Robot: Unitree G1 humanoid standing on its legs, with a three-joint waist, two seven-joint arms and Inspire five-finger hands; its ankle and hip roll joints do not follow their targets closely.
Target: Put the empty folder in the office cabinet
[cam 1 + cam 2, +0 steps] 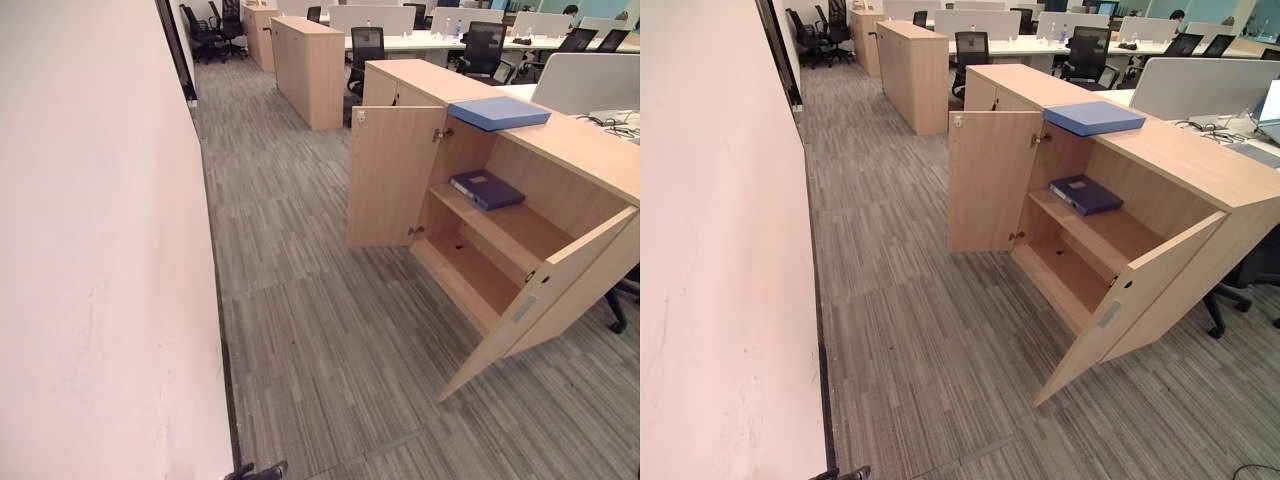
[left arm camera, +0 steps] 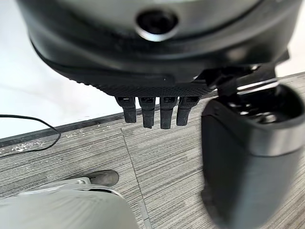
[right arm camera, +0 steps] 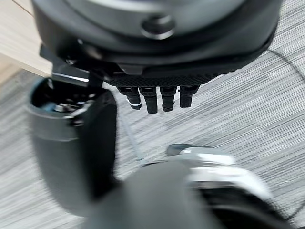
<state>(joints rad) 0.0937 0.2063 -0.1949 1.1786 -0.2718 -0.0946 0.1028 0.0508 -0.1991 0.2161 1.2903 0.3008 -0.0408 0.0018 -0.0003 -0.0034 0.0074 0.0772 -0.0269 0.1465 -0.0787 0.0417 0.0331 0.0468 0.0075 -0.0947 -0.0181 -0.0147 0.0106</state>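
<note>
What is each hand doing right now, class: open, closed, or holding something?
Left hand: open, fingers straight, holding nothing, hanging over the floor.
Right hand: open, fingers straight, holding nothing.

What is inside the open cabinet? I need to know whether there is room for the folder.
Inside the cabinet, a dark blue folder lies flat on the upper shelf; the lower compartment looks bare. The right door hides part of the interior.
</note>
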